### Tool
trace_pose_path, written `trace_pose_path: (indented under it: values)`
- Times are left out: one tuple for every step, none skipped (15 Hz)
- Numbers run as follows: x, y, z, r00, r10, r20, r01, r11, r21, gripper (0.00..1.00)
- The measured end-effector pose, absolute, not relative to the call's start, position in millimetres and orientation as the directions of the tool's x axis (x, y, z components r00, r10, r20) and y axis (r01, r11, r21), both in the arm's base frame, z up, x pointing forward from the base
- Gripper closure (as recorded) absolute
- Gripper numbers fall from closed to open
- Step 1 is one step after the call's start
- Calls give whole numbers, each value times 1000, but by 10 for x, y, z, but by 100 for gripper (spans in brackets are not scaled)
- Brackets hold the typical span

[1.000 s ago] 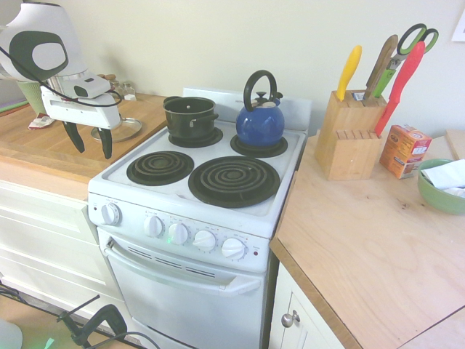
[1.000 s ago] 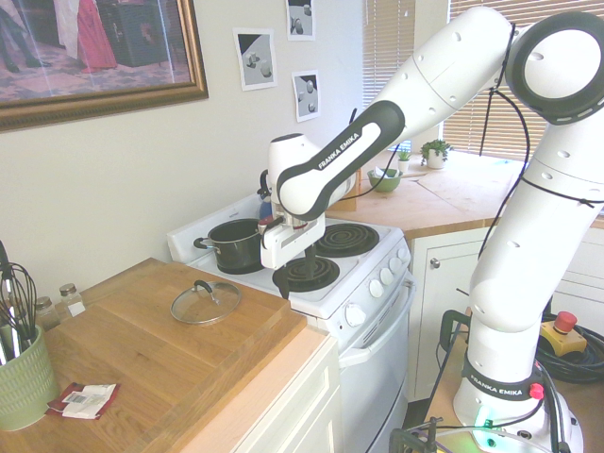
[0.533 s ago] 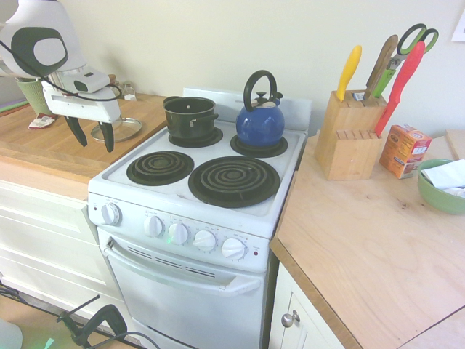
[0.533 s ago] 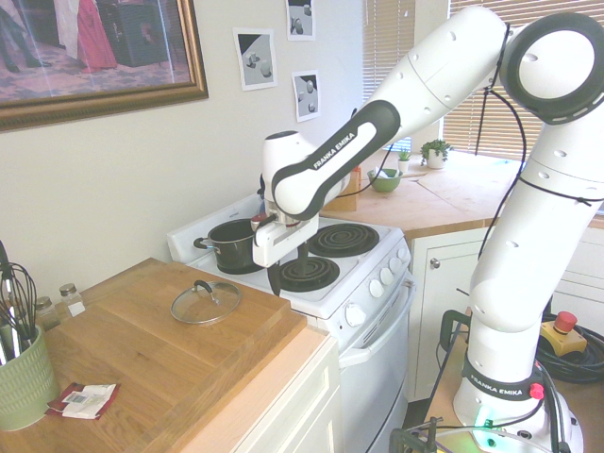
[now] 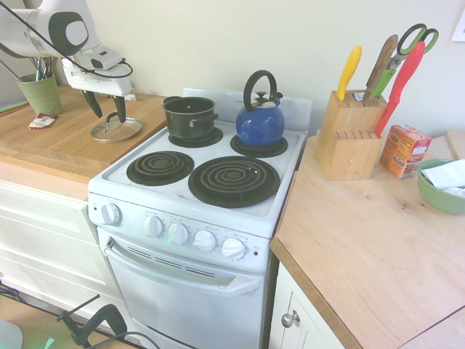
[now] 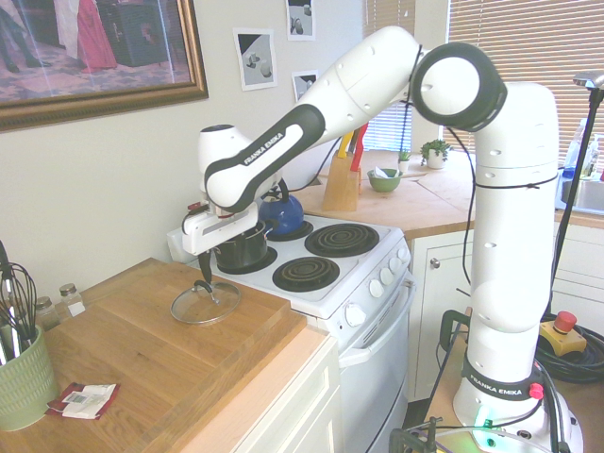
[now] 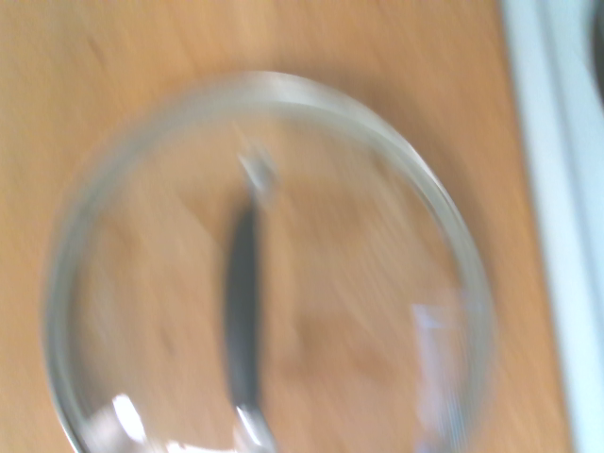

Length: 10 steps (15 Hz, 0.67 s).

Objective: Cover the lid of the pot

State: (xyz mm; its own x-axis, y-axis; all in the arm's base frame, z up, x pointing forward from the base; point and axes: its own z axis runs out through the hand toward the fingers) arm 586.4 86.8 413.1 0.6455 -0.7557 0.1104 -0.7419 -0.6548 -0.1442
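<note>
With my white two-finger gripper (image 5: 107, 110) wide open above the round glass lid (image 5: 115, 130) near the wooden worktop's stove-side edge, I'm lining up, next descending onto its black arched handle (image 7: 242, 311).

One camera faces my stove (image 5: 211, 174) from the front; another looks across the counter (image 6: 160, 359) from its left; both share it. My wrist camera peers straight down, close.

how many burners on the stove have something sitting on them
2, both at the back: the pot on the back left burner and the blue kettle on the back right. The two front burners are bare.
</note>
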Motion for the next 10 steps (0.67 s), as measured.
trace_pose_path:
  values:
    - [5979, 952, 4126, 650, -752, 110, -737, -660, -147, 0]
    - [6079, 1040, 4104, 656, -746, 111, -733, -665, -143, 0]
    - [6163, 1102, 4057, 658, -745, 110, -733, -667, -133, 0]
    - [6242, 1138, 3998, 657, -746, 108, -737, -666, -119, 0]
    - [6322, 1144, 3928, 651, -752, 106, -745, -659, -102, 100]
    - [6392, 1134, 3854, 642, -760, 99, -756, -649, -83, 100]
    - [6450, 1114, 3803, 633, -769, 92, -766, -639, -66, 100]
    - [6488, 1096, 3769, 628, -774, 84, -773, -633, -51, 100]
    - [6513, 1087, 3757, 625, -777, 77, -776, -629, -41, 100]
    - [6528, 1081, 3760, 623, -779, 74, -779, -626, -35, 100]
